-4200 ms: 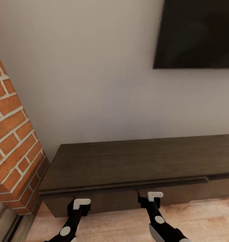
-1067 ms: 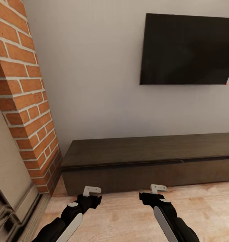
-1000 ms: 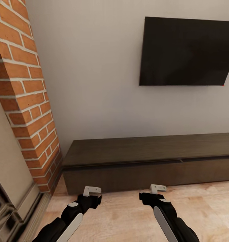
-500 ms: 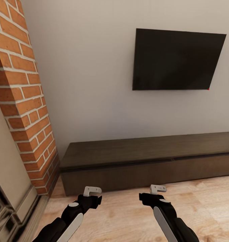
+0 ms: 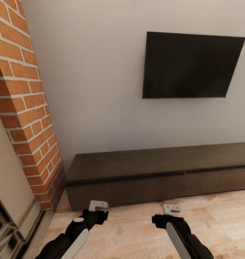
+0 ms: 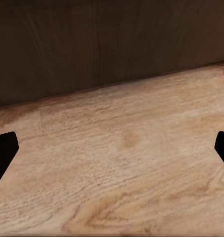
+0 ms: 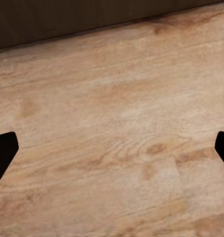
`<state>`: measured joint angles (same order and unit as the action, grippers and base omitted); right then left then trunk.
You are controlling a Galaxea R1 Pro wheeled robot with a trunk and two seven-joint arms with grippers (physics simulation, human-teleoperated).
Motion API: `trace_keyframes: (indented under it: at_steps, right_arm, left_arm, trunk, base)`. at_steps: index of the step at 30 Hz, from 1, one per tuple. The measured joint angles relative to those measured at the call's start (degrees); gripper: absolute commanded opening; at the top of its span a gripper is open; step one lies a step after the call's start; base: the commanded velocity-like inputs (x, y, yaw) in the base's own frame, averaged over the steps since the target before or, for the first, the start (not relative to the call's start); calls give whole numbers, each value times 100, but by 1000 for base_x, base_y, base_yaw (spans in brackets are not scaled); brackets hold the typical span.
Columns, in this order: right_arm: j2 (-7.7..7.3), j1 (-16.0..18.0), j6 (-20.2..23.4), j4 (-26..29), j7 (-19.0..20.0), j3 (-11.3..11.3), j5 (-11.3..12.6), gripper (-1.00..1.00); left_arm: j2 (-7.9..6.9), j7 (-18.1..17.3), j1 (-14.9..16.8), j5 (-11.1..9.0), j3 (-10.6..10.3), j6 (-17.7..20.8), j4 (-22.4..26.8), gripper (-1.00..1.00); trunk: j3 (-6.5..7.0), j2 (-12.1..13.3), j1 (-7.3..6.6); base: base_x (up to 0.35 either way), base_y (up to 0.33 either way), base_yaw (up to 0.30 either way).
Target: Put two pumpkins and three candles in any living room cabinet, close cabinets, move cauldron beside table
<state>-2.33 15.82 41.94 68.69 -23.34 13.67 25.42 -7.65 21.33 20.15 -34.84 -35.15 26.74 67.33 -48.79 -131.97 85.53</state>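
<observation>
Dark wood cabinet [image 5: 155, 176] shut, claws apparently open

Both claws [image 5: 98, 205] [image 5: 172, 208] empty, spread wide.

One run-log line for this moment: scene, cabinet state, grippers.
scene: cabinet under TV, brick chimney beside | cabinet: drawers look shut | left gripper: open, empty | right gripper: open, empty
</observation>
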Motion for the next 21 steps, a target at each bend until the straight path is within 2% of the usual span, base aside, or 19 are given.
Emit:
trace_keyframes:
  at_steps: [7, 21]
  right_arm:
    - [-19, 0, 84, -346, 3, -24, -6, 100]
    - [-24, -19, 69, -390, -18, -7, -87, 100]
  left_arm:
    - [-1, 7, -28, 2, -10, -13, -235, 100]
    - [20, 8, -296, 35, -30, -28, -478, 100]
  trunk:
    - [60, 281, -154]
    - [222, 842, -461]
  base:
    - [0, 0, 8]
    - [0, 0, 0]
